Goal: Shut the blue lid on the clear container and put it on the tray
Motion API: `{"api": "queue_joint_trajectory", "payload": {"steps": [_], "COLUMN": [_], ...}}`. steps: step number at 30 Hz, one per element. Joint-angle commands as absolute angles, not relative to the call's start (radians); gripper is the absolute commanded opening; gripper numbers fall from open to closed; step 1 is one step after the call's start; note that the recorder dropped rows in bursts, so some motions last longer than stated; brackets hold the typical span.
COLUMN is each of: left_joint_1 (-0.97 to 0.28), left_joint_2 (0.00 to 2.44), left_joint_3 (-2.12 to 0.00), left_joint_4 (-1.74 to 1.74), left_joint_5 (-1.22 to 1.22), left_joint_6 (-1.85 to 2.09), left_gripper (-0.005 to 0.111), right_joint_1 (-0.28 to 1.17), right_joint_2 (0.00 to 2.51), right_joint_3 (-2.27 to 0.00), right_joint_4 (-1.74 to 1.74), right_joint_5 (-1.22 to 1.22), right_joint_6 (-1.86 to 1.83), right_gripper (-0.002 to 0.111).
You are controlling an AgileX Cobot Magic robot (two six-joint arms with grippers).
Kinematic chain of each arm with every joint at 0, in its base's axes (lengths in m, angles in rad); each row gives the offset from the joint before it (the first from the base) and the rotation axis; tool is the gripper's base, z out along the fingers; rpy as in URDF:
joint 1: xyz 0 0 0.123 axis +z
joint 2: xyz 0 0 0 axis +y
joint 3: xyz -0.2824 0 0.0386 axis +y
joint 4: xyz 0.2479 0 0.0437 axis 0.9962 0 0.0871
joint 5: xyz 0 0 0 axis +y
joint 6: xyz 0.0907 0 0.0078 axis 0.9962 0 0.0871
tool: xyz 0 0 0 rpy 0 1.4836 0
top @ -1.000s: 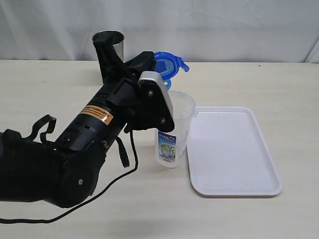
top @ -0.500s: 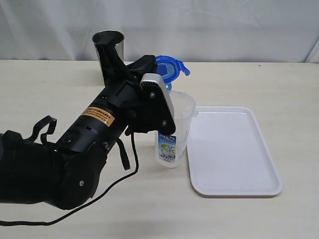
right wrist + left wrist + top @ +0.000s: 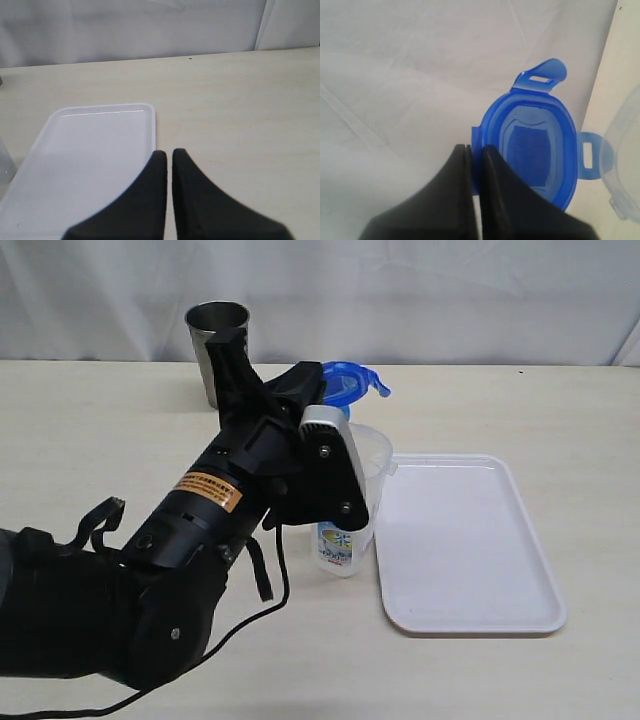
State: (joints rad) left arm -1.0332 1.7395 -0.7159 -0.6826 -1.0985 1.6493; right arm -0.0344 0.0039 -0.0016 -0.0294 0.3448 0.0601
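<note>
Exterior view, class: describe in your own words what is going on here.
The left end effector is shut on the edge of the blue lid, holding it up near the open clear container, not yet on it. The container stands on the table beside the tray. The right end effector, shut and holding nothing, hangs near the tray.

We look down obliquely in the exterior view; its flat white plastic tray (image 3: 470, 540), 3 o'clock, recurs in our right wrist view, its bright-blue plastic lid (image 3: 345, 383), 12 o'clock, close-up in our left.
</note>
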Motion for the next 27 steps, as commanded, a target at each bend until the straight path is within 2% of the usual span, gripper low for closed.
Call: {"api": "queue_joint_trajectory", "payload": {"steps": [1,9,27], "left_joint_1": [-1.036,-1.083,-1.097], "left_joint_2": [1.736,1.736,1.736], "left_joint_3": [-0.722,-0.722,-0.722], "left_joint_4": [-0.691,-0.727,-0.759], "left_joint_5": [-1.074,-1.101,-1.074], "left_joint_6": [1.648,1.681,1.706], "left_gripper": [0.0,0.0,0.0], "right_joint_1": [-0.033,-0.033,-0.033], "right_joint_2": [0.0,0.0,0.0], "right_joint_3": [0.0,0.0,0.0], "right_joint_4": [-0.031,-0.031,-0.031], "right_joint_5": [0.342,0.342,0.342], "right_joint_6": [0.06,0.06,0.06], "right_gripper": [0.004,0.004,0.004]}}
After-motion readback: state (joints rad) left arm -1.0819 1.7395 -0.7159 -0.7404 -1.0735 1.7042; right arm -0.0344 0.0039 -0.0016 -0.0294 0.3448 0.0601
